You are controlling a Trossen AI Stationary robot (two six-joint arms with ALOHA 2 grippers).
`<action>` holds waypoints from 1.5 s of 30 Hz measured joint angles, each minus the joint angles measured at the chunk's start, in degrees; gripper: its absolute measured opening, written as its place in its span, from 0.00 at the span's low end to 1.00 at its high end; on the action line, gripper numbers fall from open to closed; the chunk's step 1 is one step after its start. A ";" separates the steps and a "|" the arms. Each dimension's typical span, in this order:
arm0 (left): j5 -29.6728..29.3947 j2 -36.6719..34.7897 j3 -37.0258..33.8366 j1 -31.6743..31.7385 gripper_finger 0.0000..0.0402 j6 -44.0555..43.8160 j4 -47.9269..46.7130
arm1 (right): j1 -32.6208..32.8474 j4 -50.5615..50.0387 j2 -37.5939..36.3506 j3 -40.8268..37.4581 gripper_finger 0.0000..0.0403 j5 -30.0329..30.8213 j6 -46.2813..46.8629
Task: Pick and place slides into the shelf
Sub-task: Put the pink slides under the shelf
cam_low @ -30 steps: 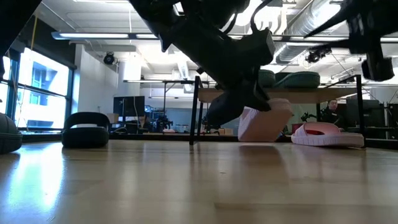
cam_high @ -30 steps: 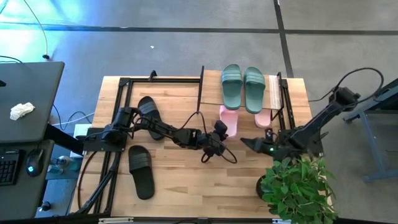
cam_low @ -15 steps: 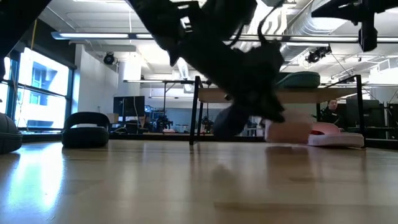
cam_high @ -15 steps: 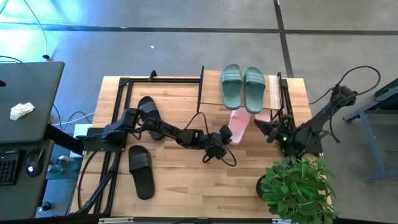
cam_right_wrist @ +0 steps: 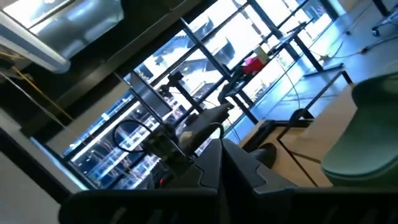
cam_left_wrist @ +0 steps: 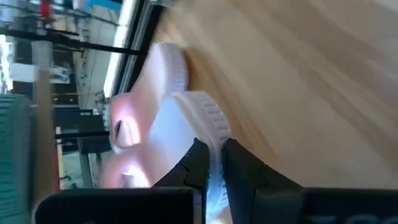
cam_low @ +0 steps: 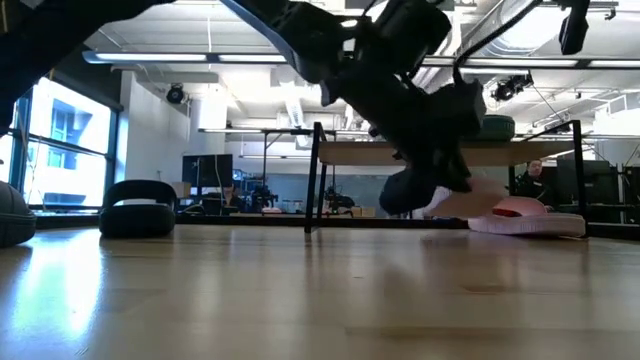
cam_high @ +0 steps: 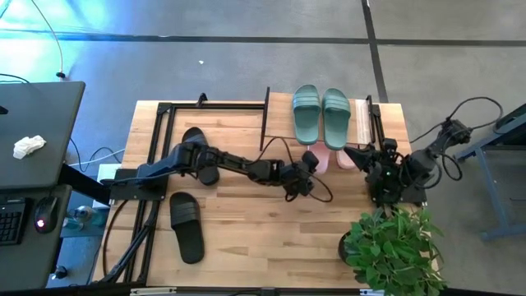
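Observation:
My left gripper [cam_high: 310, 161] reaches across the table to the shelf [cam_high: 362, 123] and is shut on a light-pink slide [cam_high: 321, 159], at the shelf's lower level. The second pink slide [cam_low: 527, 216] lies flat on its sole under the shelf. The sage-green pair [cam_high: 320, 115] rests on the top board. One black slide [cam_high: 186, 227] lies near the left front, and another [cam_high: 196, 146] is under the left arm. My right gripper [cam_high: 351, 151], fingers shut [cam_right_wrist: 221, 149], hangs in the air by the shelf's right posts and holds nothing. My left gripper pinches the pink slide's ribbed sole rim at its near end [cam_left_wrist: 210, 119] between the two fingers [cam_left_wrist: 198, 163]. It comes at the slide slanting downward, from the table's left. In the low view the slide [cam_low: 452, 200] sits low under the top board, close to the tabletop.
A potted plant [cam_high: 393, 247] stands at the table's near right corner, close to the right arm. Black metal posts [cam_high: 265, 115] frame the shelf. Cables loop around the left wrist [cam_high: 288, 193]. Bare wood lies in the middle front [cam_high: 263, 238].
My left gripper has carried the pink slide toward the table's right and far edge, in under the shelf. It has kept the slide low by the tabletop. My right gripper has drawn back toward the far right, beside the shelf's posts, and tipped upward.

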 joint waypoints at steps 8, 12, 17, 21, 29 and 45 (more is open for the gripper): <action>2.83 2.47 3.94 2.15 0.05 -0.14 -0.67 | -2.70 -0.98 -1.97 0.00 0.00 -6.35 -1.30; 3.02 4.18 5.25 2.39 0.05 -0.20 0.08 | -4.32 -2.21 -2.90 0.00 0.00 -8.84 -1.30; 2.96 6.46 8.18 2.37 0.05 -0.10 -0.70 | -6.50 -3.69 -3.48 0.00 0.00 -11.68 -0.79; 2.22 8.48 11.26 2.42 0.05 -0.02 -3.02 | -7.54 -3.81 -3.49 0.00 0.00 -13.16 -0.21; 1.33 9.27 11.97 4.03 0.05 -0.02 -3.25 | -7.93 -4.85 -3.48 0.00 0.00 -14.07 1.36; 3.84 10.27 11.97 3.90 0.05 0.04 -1.57 | -7.93 -6.03 -3.46 0.00 0.00 -14.71 2.40</action>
